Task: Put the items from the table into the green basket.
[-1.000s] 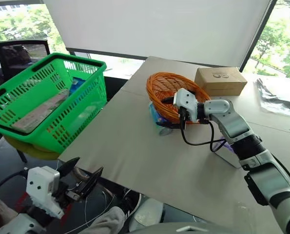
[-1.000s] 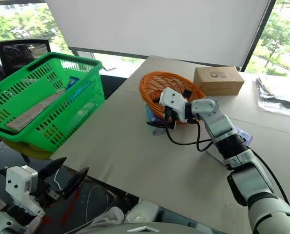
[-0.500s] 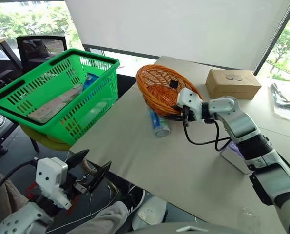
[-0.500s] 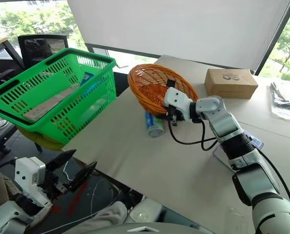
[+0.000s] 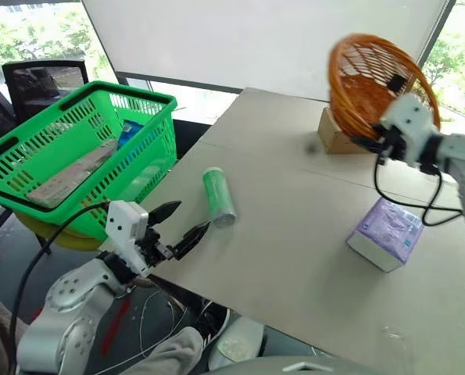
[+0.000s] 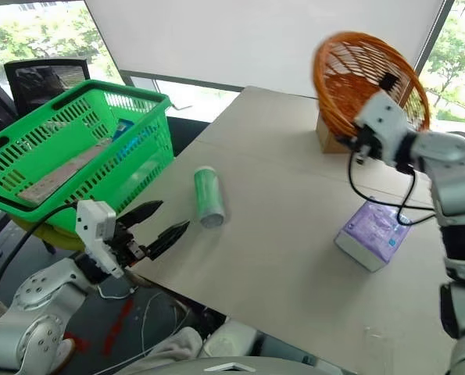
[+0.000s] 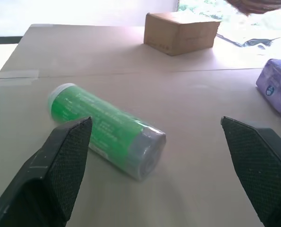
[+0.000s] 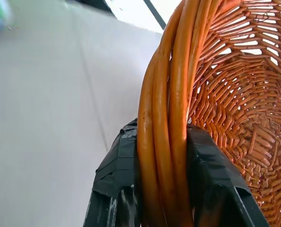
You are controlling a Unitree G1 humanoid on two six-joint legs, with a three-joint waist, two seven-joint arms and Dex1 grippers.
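Note:
A green drink can with silver ends lies on its side on the grey table, near the left edge. Just short of it, at the table's edge, my left gripper stands open, and its fingers frame the can in the left wrist view. A purple-and-white tissue pack lies at the right. The green basket stands off the table's left side with flat packs inside. High at the right, my right gripper is shut on the rim of a round orange wicker basket, held in the air; its fingers clamp that rim.
A brown cardboard box stands on the table behind the raised wicker basket. A black chair is beyond the green basket. Dark papers lie on the far side of the table.
My right gripper closed on the wicker basket's rim and carried it up and to the right, uncovering the can. My left gripper moved forward to the table's edge, still open.

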